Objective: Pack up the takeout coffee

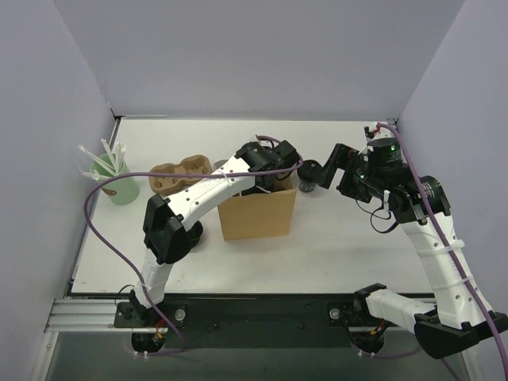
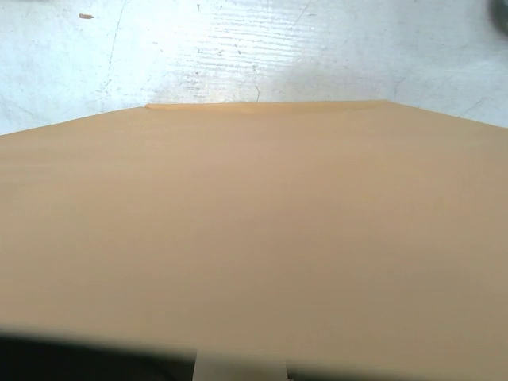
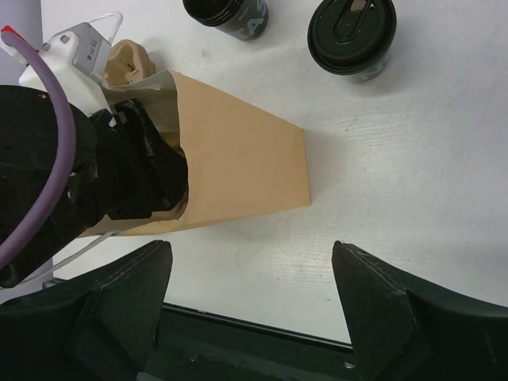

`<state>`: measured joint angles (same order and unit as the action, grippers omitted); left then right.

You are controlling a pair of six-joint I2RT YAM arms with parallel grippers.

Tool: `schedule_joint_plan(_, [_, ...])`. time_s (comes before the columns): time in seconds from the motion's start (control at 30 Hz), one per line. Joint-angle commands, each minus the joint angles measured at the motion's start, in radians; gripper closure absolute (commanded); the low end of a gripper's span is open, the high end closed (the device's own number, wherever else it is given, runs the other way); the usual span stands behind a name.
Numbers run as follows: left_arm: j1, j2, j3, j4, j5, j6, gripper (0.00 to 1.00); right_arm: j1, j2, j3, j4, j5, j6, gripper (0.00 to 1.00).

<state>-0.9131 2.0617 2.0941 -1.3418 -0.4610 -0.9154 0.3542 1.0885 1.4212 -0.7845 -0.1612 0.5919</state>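
The takeout coffee point(image 3: 353, 36), a small black cup with a black lid, stands on the white table beyond the bag's foot. The brown paper bag point(image 3: 238, 159) stands upright at the table's middle point(image 1: 258, 213). My left gripper point(image 1: 271, 168) is at the bag's mouth, and in the right wrist view its dark body point(image 3: 151, 182) reaches inside the paper. The left wrist view is filled by the bag's wall point(image 2: 254, 238), and its fingers are hidden. My right gripper point(image 3: 254, 262) hangs open and empty over bare table, right of the bag point(image 1: 329, 168).
Another black round thing point(image 3: 230, 14) sits behind the bag, cut off by the frame edge. One black cup point(image 1: 308, 176) shows between the grippers from above. A cardboard cup carrier point(image 1: 178, 176) and a mint-green cup of straws point(image 1: 119, 186) stand at left. Walls enclose the table.
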Motion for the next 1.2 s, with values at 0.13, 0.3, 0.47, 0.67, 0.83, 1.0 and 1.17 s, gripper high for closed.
schedule_joint_plan(0.13, [-0.003, -0.002, -0.026, -0.149, -0.039, -0.112, 0.39, -0.003, -0.025, -0.004, 0.010, 0.025, -0.023, 0.16])
schedule_joint_plan(0.3, [-0.004, 0.002, 0.081, -0.223, -0.038, -0.093, 0.28, -0.003, -0.039, -0.005, 0.010, 0.028, -0.021, 0.16])
schedule_joint_plan(0.47, [-0.003, -0.038, 0.144, -0.232, 0.008, -0.060, 0.12, -0.003, -0.058, 0.001, 0.008, 0.029, -0.014, 0.16])
schedule_joint_plan(0.67, [-0.001, -0.094, 0.188, -0.218, 0.058, -0.042, 0.11, -0.001, -0.079, 0.008, 0.007, 0.034, -0.007, 0.16])
schedule_joint_plan(0.83, [0.019, -0.112, 0.296, -0.218, 0.130, 0.015, 0.10, -0.001, -0.079, 0.027, 0.001, 0.022, 0.003, 0.16])
schedule_joint_plan(1.0, [0.036, -0.170, 0.340, -0.209, 0.151, 0.032, 0.10, 0.000, -0.047, 0.062, -0.002, -0.047, 0.008, 0.16])
schedule_joint_plan(1.17, [0.042, -0.265, 0.325, -0.131, 0.128, 0.119, 0.14, 0.008, 0.005, 0.090, -0.006, -0.060, -0.001, 0.19])
